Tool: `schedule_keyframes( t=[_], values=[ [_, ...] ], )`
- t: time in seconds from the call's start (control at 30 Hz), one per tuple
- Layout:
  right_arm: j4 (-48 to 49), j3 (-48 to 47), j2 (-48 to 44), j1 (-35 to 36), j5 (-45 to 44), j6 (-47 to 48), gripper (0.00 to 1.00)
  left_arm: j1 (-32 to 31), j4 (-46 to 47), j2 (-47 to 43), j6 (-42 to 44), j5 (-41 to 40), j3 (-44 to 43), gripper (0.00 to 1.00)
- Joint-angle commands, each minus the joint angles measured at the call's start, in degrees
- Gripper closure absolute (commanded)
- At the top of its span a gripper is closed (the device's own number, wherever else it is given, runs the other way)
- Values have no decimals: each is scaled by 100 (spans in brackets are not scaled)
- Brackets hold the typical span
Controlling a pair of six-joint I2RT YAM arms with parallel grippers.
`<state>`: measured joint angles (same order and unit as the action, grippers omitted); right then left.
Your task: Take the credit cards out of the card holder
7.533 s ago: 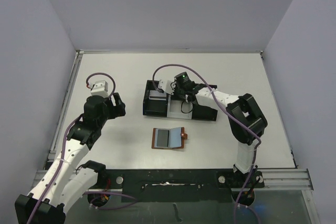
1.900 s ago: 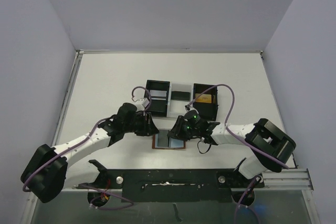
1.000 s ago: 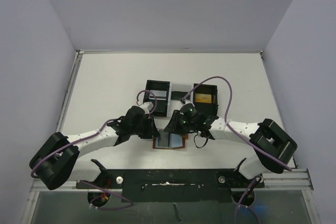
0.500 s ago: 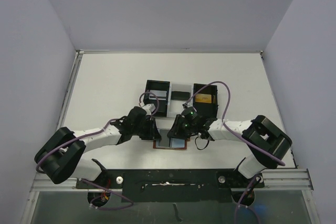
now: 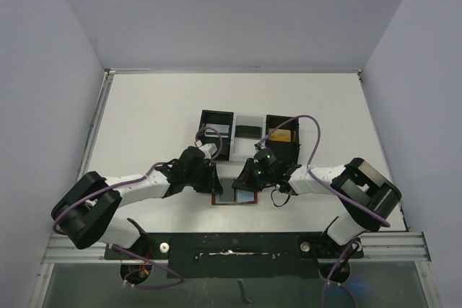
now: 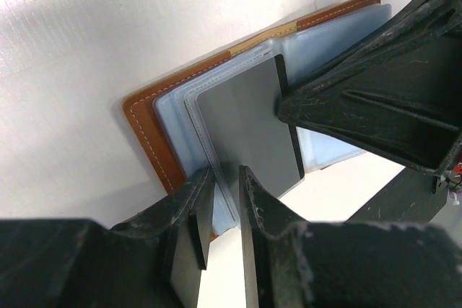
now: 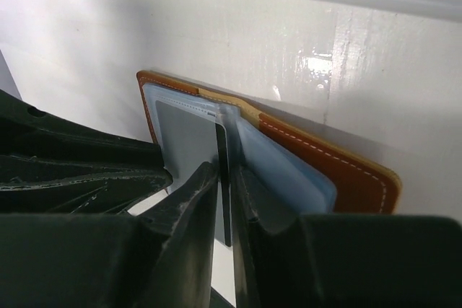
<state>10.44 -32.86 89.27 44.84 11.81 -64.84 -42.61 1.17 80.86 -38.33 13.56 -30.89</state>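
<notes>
The card holder [image 5: 234, 193] lies open on the table, brown leather with blue-grey pockets [image 6: 173, 124] [image 7: 328, 171]. A dark grey credit card [image 6: 245, 117] stands partly out of a pocket. My right gripper [image 5: 246, 180] [image 7: 225, 174] comes in from the right and is shut on this card's edge [image 7: 223, 151]. From the left, my left gripper [image 5: 210, 179] [image 6: 225, 178] is pinched on the clear sleeve edge of the holder's near-left corner. The two grippers almost touch over the holder.
A black-and-white three-compartment tray [image 5: 203, 131] stands just behind the holder. A dark card [image 5: 249, 133] lies in its middle part and a gold card [image 5: 281, 135] in its right part. The black base rail [image 5: 231, 247] runs along the near edge.
The right jaws have narrowed onto the dark card in the last half second. Both arms stay over the holder; seconds ago the right gripper was at the tray.
</notes>
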Motion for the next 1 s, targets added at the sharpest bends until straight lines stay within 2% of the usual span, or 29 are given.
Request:
schedule_keyframes(
  t=[0.0,0.2,0.4,0.67,0.97],
  values=[
    [271,131,-8,-67,55,7,89,-72,-182,217,132,-406,10,82],
    [333,129,-155,-176,292,234,100,-74,-312,237,164,-467,60,86],
    [-241,8,-364,-190,120,477,100,-72,-188,249,115,-496,159,90],
    [-516,26,-601,-306,250,684,100,-72,-91,176,34,-572,337,92],
    [-268,356,-793,-497,510,588,100,-72,-148,47,67,-598,347,92]
  ],
)
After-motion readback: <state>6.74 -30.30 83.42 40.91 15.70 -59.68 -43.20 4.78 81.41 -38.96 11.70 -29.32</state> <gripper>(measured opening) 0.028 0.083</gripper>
